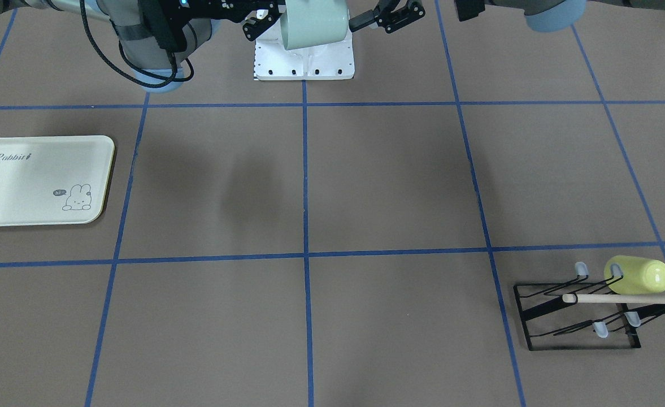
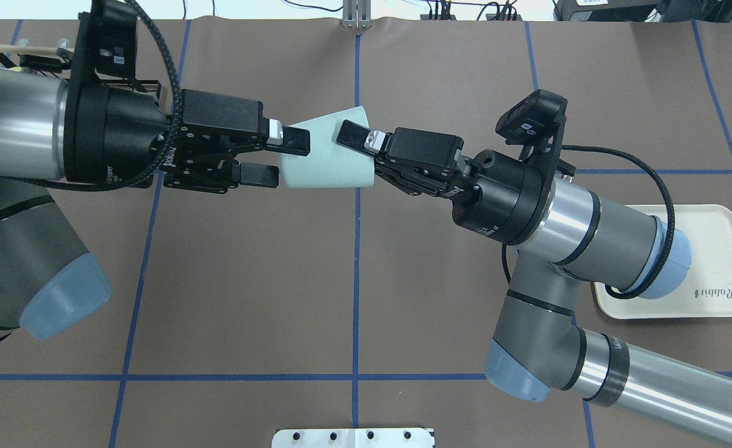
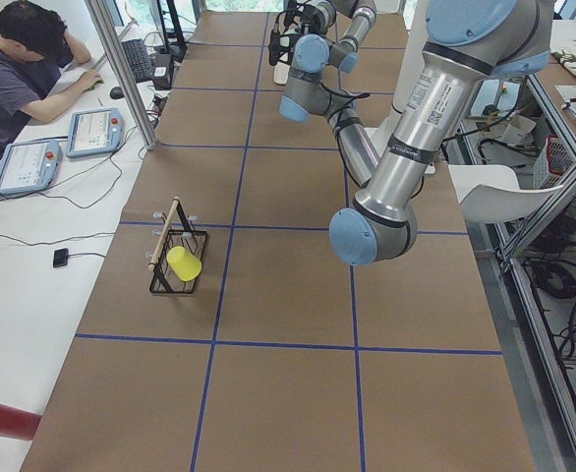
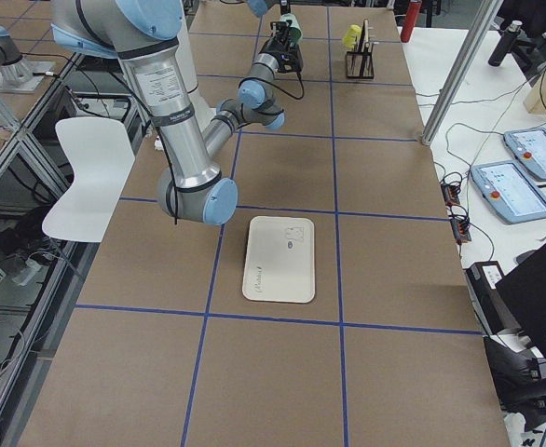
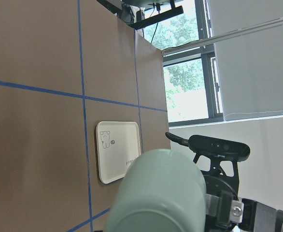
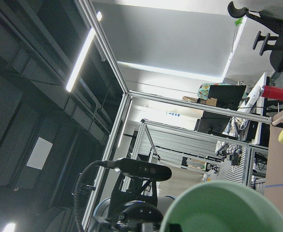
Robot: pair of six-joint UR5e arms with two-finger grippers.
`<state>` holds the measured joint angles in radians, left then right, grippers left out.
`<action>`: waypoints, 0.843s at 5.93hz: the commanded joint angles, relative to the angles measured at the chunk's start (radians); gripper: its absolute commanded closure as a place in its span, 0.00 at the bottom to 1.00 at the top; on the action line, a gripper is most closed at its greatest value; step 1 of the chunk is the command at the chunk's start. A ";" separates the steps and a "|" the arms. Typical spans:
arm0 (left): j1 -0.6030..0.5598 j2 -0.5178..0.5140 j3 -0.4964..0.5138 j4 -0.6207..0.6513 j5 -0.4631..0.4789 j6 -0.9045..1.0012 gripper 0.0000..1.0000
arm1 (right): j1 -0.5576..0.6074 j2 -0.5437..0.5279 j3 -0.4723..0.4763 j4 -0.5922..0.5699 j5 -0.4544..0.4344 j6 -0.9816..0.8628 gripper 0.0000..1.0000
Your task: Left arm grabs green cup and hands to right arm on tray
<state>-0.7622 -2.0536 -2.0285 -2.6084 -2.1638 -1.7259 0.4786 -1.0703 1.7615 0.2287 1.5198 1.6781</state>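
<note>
Counts: 2 arms – left arm (image 2: 23, 124), right arm (image 2: 596, 218); 2 pincers – left pincer (image 2: 291, 158), right pincer (image 2: 350, 155); 2 cups – green cup (image 2: 325, 165), yellow cup (image 1: 640, 276); 1 tray (image 1: 27, 186); 1 rack (image 1: 523, 316); 1 person (image 3: 18, 79) seated beside the bench (image 1: 388, 181).
Green cup: off the bench, lying level in the air betw. the 2 pincers, mouth twd the right one; well apart from tray.
Left pincer: opening about green cup's base end; 1 finger over it, the other's tip runs under it.
Right pincer: at the rim end; 1 finger lies on the cup's top side, 2nd hidden, so gripping or just around it, can't tell.
Tray: flat on bench, at right arm's end.
Yellow cup: on its side on the rack, at left arm's end, near the bench edge on the person's side.
Hidden/cut: overhead, right arm covers part of tray and left arm covers most of rack; front view crops tray's edge and the rack's wooden bar (image 1: 626, 299).
Room: tray & rack well apart; broad stretch of brown bench betw. them.
</note>
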 commanded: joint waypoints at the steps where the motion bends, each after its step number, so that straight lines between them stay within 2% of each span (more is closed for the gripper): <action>1: -0.028 0.000 0.008 0.007 0.002 0.025 0.00 | 0.005 -0.005 0.004 0.003 -0.001 0.009 1.00; 3: -0.074 0.001 0.014 0.008 0.002 0.023 0.00 | 0.058 -0.072 0.001 -0.046 0.000 0.003 1.00; 4: -0.077 0.001 0.014 0.007 0.002 0.020 0.00 | 0.101 -0.076 0.001 -0.155 0.005 0.002 1.00; 5: -0.077 0.006 0.017 0.008 0.009 0.022 0.00 | 0.141 -0.079 -0.007 -0.257 0.054 -0.004 1.00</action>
<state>-0.8374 -2.0507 -2.0133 -2.6009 -2.1592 -1.7046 0.5830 -1.1437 1.7598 0.0607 1.5411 1.6781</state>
